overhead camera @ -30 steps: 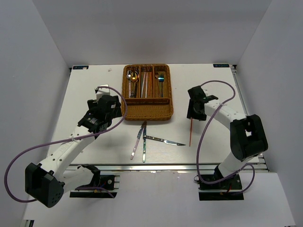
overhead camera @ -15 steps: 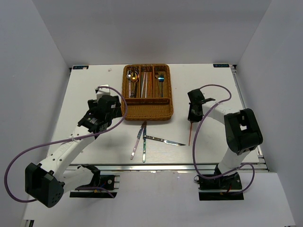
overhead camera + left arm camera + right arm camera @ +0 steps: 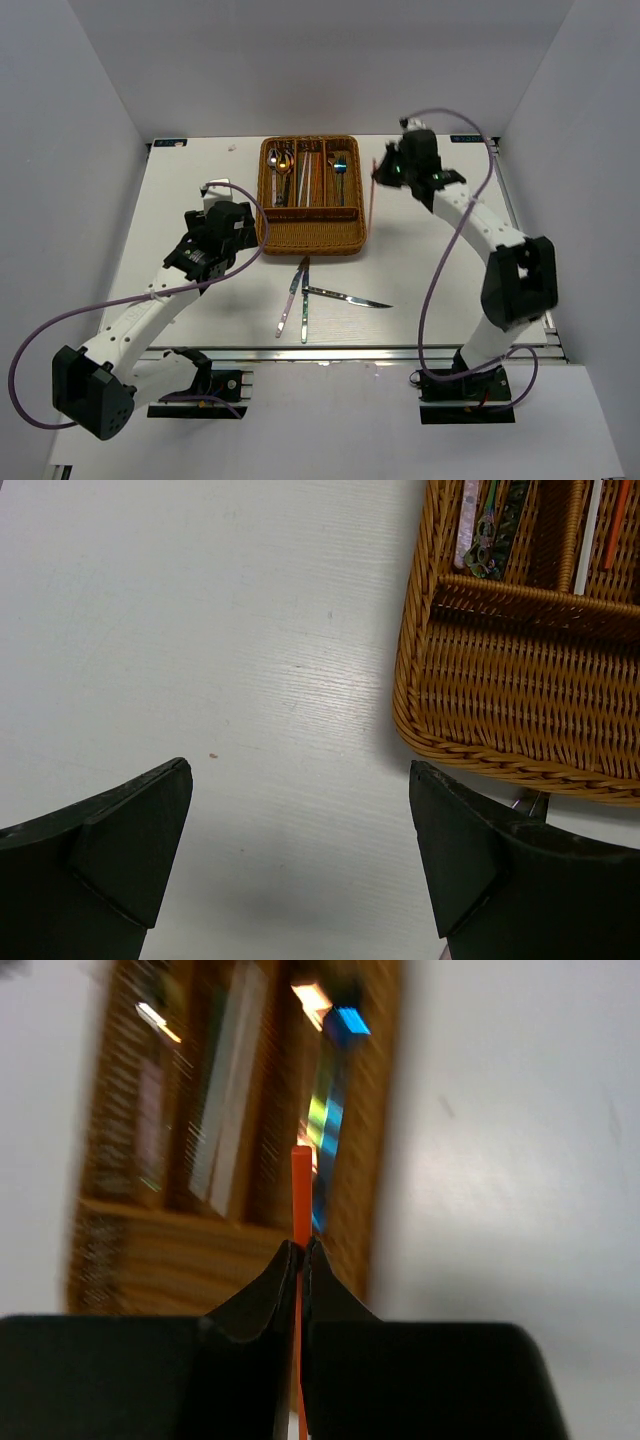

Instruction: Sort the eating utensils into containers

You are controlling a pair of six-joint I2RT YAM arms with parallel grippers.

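**Right tool** (image 3: 301, 1252): the jaws are closed on a red chopstick (image 3: 301, 1190), pinched at a single narrow point. A short length projects ahead of the fingertips. In the top view the chopstick (image 3: 372, 200) hangs from the tool (image 3: 392, 168) just outside the right wall of the tray (image 3: 312, 247). It is clear of the tabletop (image 3: 450, 250).

**Hazards, right side**
- Slip or pivot: the contact patch is small and the stick is smooth, so a quick swing could rotate it in the jaws.
- Snag: the long free end could strike the wicker wall if carried across too low.
- Wrong slot: the wrist view lines the stick up over the fork (image 3: 330, 1110) slot. The other chopsticks (image 3: 310, 180) lie in the middle slot, so an early release would missort it.
- Bounce-out: a high release could send the stick over the rim.

**Left tool** (image 3: 300, 850): wide open and empty, near the tray's near-left corner (image 3: 420, 720). If both arms work over the tray at once, they could collide.

**Remaining items**: three knives (image 3: 305, 290) lie on the tabletop, close together, with two apparently touching. Picking one may disturb its neighbour.
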